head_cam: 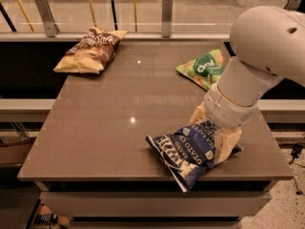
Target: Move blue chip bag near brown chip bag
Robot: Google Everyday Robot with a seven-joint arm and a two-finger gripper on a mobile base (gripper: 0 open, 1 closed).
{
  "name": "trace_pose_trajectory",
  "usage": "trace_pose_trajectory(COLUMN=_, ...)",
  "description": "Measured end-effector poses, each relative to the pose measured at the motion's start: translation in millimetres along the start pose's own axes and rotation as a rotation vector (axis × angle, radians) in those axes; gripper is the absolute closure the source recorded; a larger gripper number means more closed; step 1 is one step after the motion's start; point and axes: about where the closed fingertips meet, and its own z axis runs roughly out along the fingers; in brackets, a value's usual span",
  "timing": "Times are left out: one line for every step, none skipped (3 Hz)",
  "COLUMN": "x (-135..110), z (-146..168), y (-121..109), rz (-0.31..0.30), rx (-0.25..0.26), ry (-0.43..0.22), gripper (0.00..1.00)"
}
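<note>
The blue chip bag (183,151) lies at the front right of the table, its left end hanging slightly over the front edge. My gripper (213,131) comes down on the bag's right end, with one cream finger (198,116) behind it and the other (228,144) in front, pinching the crumpled bag between them. The brown chip bag (90,51) lies at the far left corner of the table, well away from the blue one.
A green bag (205,68) lies at the far right of the table (109,128), just behind my arm. A glass railing with metal posts (167,13) runs along the table's far edge. The floor drops away past the front and side edges.
</note>
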Motion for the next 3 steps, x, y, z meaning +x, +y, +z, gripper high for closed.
trace_pose_trajectory(x=-0.6, z=0.1, y=0.0, rz=-0.001, rx=0.001, ry=0.001, gripper=0.86)
trace_pose_trajectory(x=-0.8, z=-1.0, y=-0.2, rz=-0.001, rx=0.001, ry=0.001, gripper=1.00)
trace_pose_trajectory(x=-0.8, z=-1.0, y=-0.2, rz=-0.001, rx=0.001, ry=0.001, gripper=1.00)
